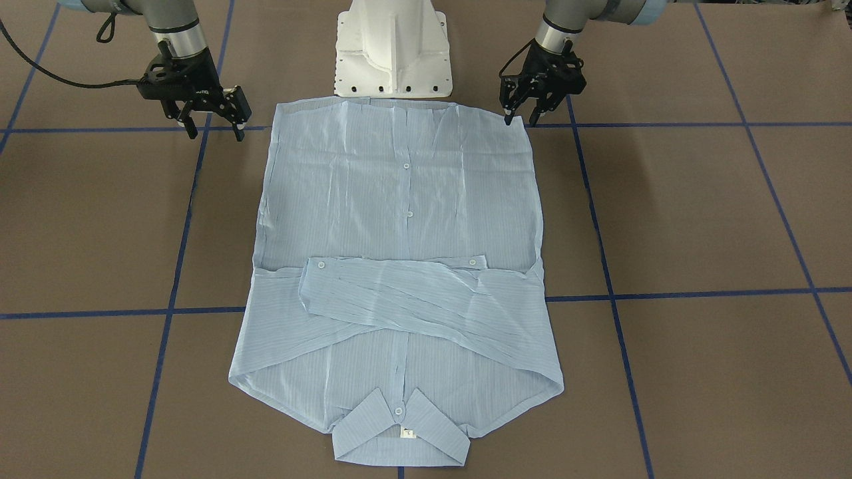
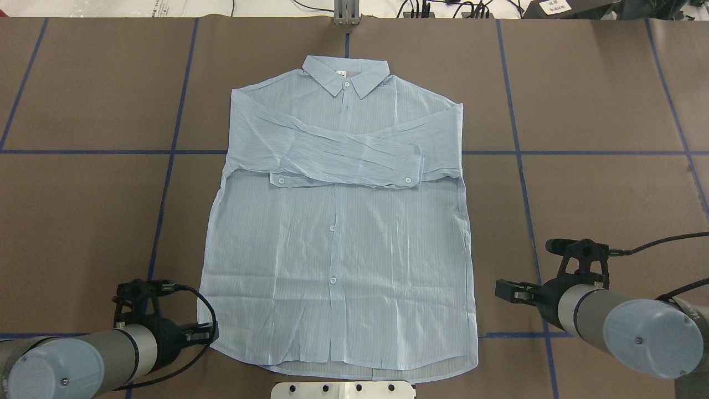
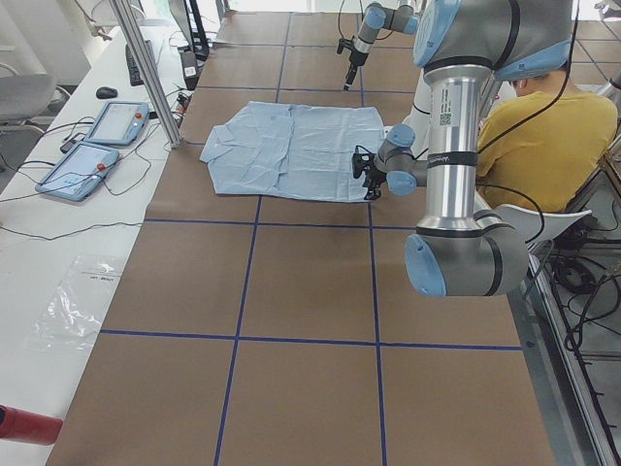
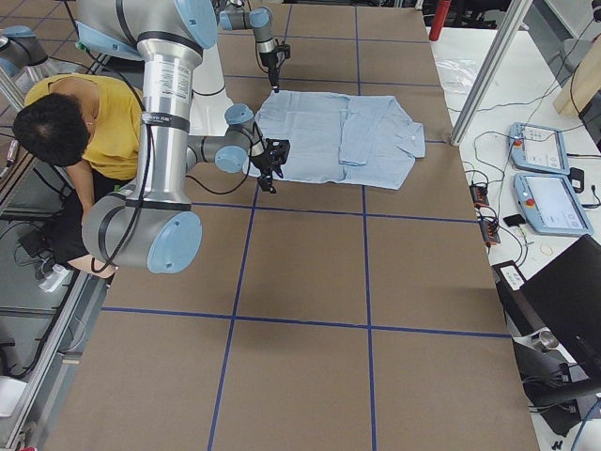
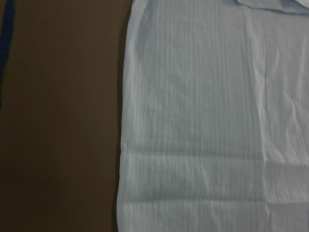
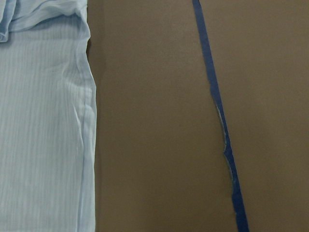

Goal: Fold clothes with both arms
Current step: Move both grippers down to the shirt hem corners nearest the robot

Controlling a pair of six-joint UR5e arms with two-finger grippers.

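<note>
Overall, one pale blue shirt (image 1: 399, 199) lay flat, front up, on the brown surface (image 1: 699, 213). Its hem lay toward the white base (image 1: 393, 46) and its collar (image 1: 373, 416) at the far side. Both sleeves (image 1: 399, 293) were folded across the chest, one crossing over the other. Count: five white buttons (image 1: 407, 164), one neck tag (image 1: 408, 434). Two hands hung by the hem corners, neither holding cloth. The left hand (image 1: 522, 120) had its fingers apart, just beside its corner. The right hand (image 1: 214, 130) was spread wide, off the shirt.
</note>
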